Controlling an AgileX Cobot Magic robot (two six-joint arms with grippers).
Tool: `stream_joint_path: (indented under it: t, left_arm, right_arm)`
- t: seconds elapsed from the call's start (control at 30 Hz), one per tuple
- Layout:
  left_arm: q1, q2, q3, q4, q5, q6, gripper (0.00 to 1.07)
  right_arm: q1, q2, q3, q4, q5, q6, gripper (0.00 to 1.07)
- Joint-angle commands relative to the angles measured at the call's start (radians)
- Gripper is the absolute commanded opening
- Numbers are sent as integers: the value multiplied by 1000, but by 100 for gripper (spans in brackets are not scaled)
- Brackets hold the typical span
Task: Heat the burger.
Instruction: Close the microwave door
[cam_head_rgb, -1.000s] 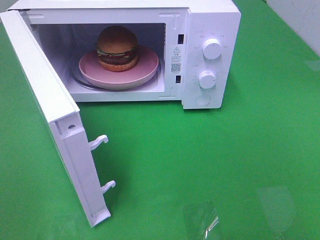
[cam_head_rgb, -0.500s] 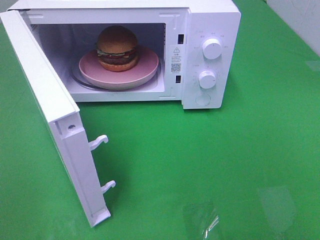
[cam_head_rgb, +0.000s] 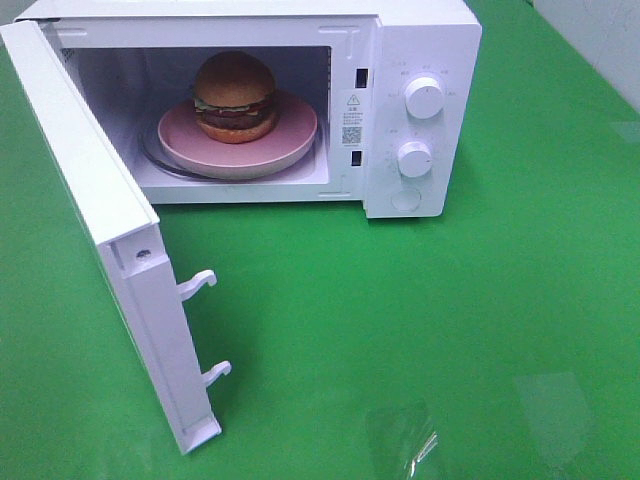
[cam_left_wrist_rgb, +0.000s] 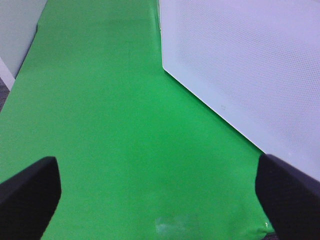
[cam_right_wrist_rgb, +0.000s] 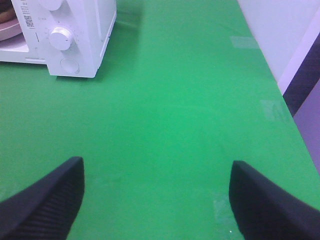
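Exterior high view, and the green desk (cam_head_rgb: 460, 320) fills the whole picture, with a white microwave (cam_head_rgb: 425, 40) standing at its far side. The microwave's door (cam_head_rgb: 90, 190) is swung wide open on the left and juts toward the camera, its inner edge facing the middle. Inside the cavity sits a shallow pink plate (cam_head_rgb: 295, 135), and right there on it is the burger (cam_head_rgb: 235, 95), upright, glossy bun on top, lettuce and dark patty showing, set toward the back of the plate. On to the wrist views: the left gripper (cam_left_wrist_rgb: 159, 197) hovers high over bare green cloth, its black fingers spread wide with nothing between them, and the door's dotted outer panel (cam_left_wrist_rgb: 250, 65) rises just beside it. The right gripper (cam_right_wrist_rgb: 159, 200) is released too, fingers well apart over bare desk, with the microwave's control panel off ahead of it. Neither gripper shows in the high view. On that panel, the upper knob (cam_head_rgb: 424, 98) sits above the lower knob (cam_head_rgb: 414, 159), with a round button (cam_head_rgb: 405, 200) beneath both. Smallest of all, two white latch hooks (cam_head_rgb: 200, 283) stick out of the door's edge, one above the other.
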Motion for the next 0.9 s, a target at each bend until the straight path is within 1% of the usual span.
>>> stream_joint_path:
  t: [0.03, 0.23, 0.27, 0.3, 0.33, 0.37, 0.4, 0.43, 0.47, 0.5, 0.53, 0.57, 0.6, 0.63, 0.67, 0.7, 0.73, 0.77, 0.8, 0.83, 0.87, 0.9]
  left_arm:
    - [-1, -15, 3, -4, -14, -5, 98]
    - [0, -6, 1, -8, -17, -5, 98]
    - [-1, 12, -7, -15, -25, -17, 98]
    - [-1, 12, -7, -15, -25, -17, 98]
    - [0, 34, -21, -16, -49, -35, 95]
    - [0, 34, -21, -16, -49, -35, 95]
    - [0, 55, -28, -11, -89, -38, 90]
    - [0, 55, -28, -11, -89, -38, 90]
    - [-1, 85, -31, -8, -141, -38, 82]
    - [-1, 85, -31, -8, -141, -38, 82]
    - [0, 121, -31, -10, -179, -42, 70]
    - [0, 121, -31, -10, -179, -42, 70]
    - [0, 140, -31, -11, -196, -53, 64]
    - [-1, 174, -31, -11, -233, -60, 54]
    - [-1, 174, -31, -11, -233, -60, 54]
    - [-1, 208, -31, -11, -266, -60, 44]
    - [-1, 208, -31, -11, -266, -60, 44]
    - [-1, 240, -31, -11, -298, -60, 31]
    - [-1, 240, -31, -11, -298, -60, 31]
    - [-1, 275, -31, -11, -345, -59, 12]
    - [-1, 275, -31, -11, -345, -59, 12]
    - [-1, 309, -31, -11, -381, -58, 0]
  right_arm:
    - [-7, -27, 2, 3, -10, -12, 76]
    - [-7, -27, 2, 3, -10, -12, 76]
    - [-7, -27, 2, 3, -10, -12, 76]
    - [-7, -27, 2, 3, -10, -12, 76]
    - [-7, -27, 2, 3, -10, -12, 76]
    - [-7, -27, 2, 3, -10, -12, 76]
    - [-7, -27, 2, 3, -10, -12, 76]
    - [-7, -27, 2, 3, -10, -12, 76]
    - [-7, -27, 2, 3, -10, -12, 76]
    - [-7, -27, 2, 3, -10, -12, 76]
    - [-7, -27, 2, 3, -10, -12, 76]
    - [-7, -27, 2, 3, -10, -12, 76]
    - [-7, -27, 2, 3, -10, -12, 76]
    - [-7, -27, 2, 3, -10, -12, 76]
    - [-7, -27, 2, 3, -10, -12, 76]
    - [-7, -27, 2, 3, -10, -12, 76]
    - [-7, -27, 2, 3, -10, -12, 76]
    - [-7, -27, 2, 3, -10, -12, 76]
    - [-7, -27, 2, 3, -10, -12, 76]
    - [-7, -27, 2, 3, -10, -12, 76]
    - [-7, -27, 2, 3, -10, -12, 76]
    - [-7, -27, 2, 3, -10, -12, 76]
